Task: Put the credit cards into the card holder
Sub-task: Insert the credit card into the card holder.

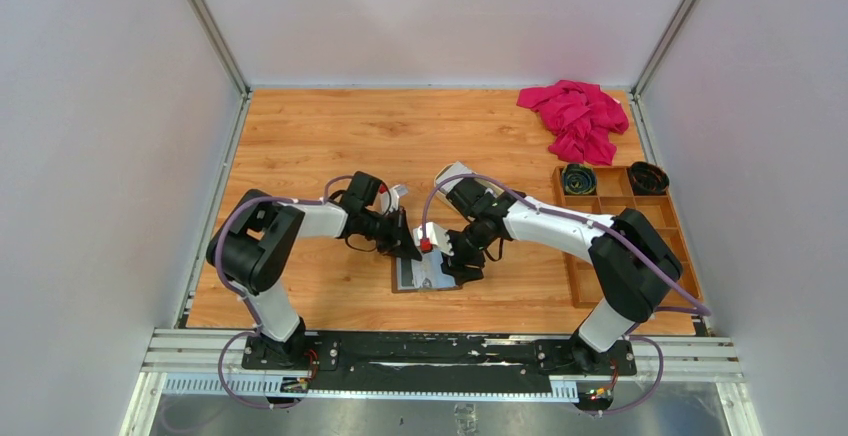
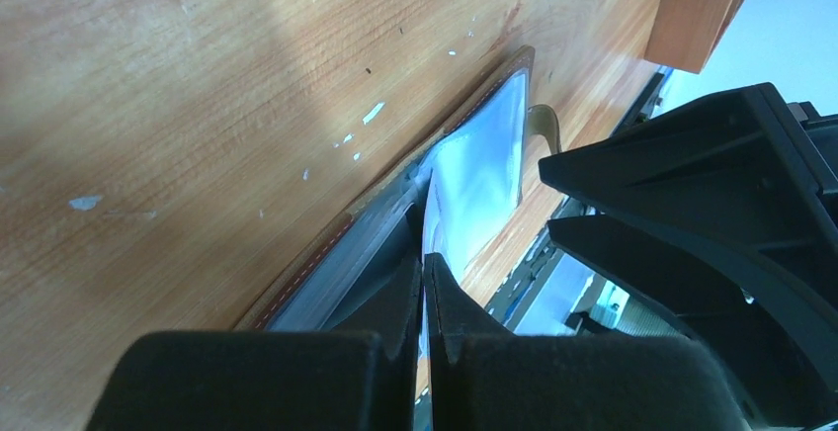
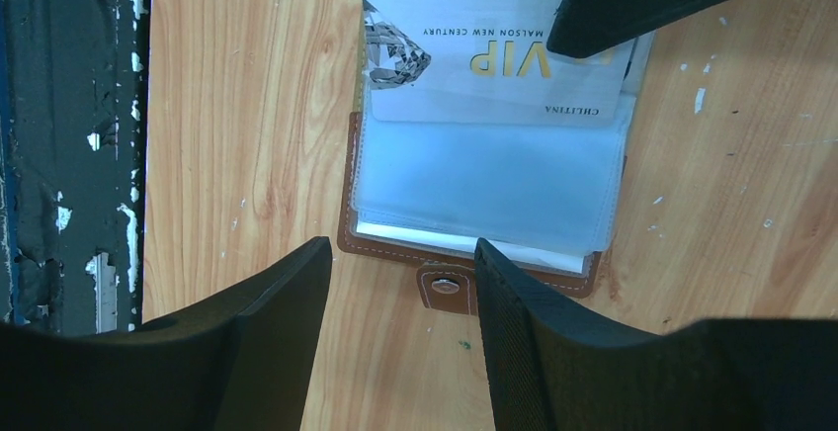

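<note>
Fingers (image 2: 395, 302) of the left gripper (image 2: 425, 271) fill the bottom of the left wrist view, pressed together with no gap. A thin pale sheet (image 2: 479, 169) is pinched edgewise between them. It runs forward from the tips, raised off the card holder (image 2: 314, 271). Whether this sheet is a card or one of the holder's clear pockets cannot be determined. The holder's brown stitched edge lies just ahead of the tips and to one side, flat on the wooden table (image 2: 198, 105).

Right gripper (image 3: 402, 248): jaws moderately apart, holding nothing. Directly ahead of its fingertips the card holder lies open. The snap tab (image 3: 445, 288) is the part nearest the tool, set between the two fingers (image 3: 267, 342) and closer to one. Contact between finger and tab cannot be confirmed. Beyond the tab is a clear pocket (image 3: 494, 184). Beyond that, farthest from the tool, a silver card marked VIP (image 3: 464, 65) rests across the far half of the holder. A finger of the left gripper covers one far corner of this card.

Overhead view: the two grippers flank the holder, the left gripper at its far-left side, the right gripper at its right side. Well apart from both tools, on the outer side of the right arm, stands a wooden compartment box (image 1: 605, 201). Past it lies a crumpled red cloth (image 1: 575, 118).
</note>
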Tool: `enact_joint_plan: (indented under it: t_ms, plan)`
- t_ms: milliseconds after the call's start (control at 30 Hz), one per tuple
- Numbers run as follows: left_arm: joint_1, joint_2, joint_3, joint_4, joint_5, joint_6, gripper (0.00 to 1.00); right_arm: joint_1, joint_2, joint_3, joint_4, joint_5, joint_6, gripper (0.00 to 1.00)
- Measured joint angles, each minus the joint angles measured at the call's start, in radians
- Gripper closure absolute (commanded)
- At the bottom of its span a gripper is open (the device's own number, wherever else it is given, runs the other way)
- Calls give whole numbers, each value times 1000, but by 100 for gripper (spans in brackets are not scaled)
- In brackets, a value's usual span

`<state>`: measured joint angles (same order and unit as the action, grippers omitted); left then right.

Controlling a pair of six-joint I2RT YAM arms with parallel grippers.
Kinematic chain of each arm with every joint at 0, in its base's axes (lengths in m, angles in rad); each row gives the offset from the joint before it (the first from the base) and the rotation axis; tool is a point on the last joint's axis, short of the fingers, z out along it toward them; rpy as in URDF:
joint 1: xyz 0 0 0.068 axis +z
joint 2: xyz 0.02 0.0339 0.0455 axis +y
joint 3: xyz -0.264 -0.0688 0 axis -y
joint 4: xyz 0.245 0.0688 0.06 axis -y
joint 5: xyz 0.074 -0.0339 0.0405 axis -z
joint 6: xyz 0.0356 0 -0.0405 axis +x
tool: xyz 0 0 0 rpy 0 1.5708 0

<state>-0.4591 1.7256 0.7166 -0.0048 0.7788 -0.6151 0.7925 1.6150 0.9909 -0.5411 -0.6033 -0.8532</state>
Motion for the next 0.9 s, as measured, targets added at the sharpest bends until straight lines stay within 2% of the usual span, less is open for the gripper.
enact_joint_plan:
  t_ms: [333,500,633,700,767,867,900]
  plan:
    - [0,43,19,20,39,-16,98,7,0,0,0,4,2,42]
    - [-5,66,24,47,53,-32,92,11,0,2,0,4,7,42]
    - [-10,67,24,52,47,-32,83,11,0,15,0,-7,25,45]
    - [-10,67,24,51,42,-32,80,12,-2,21,3,-28,36,52]
    - [-13,67,24,52,40,-31,77,20,-6,27,7,-50,51,65]
    - [-16,68,24,51,39,-31,74,60,-14,36,44,-66,74,93]
    - [-16,68,24,51,39,-31,74,80,-13,42,60,-64,85,96]
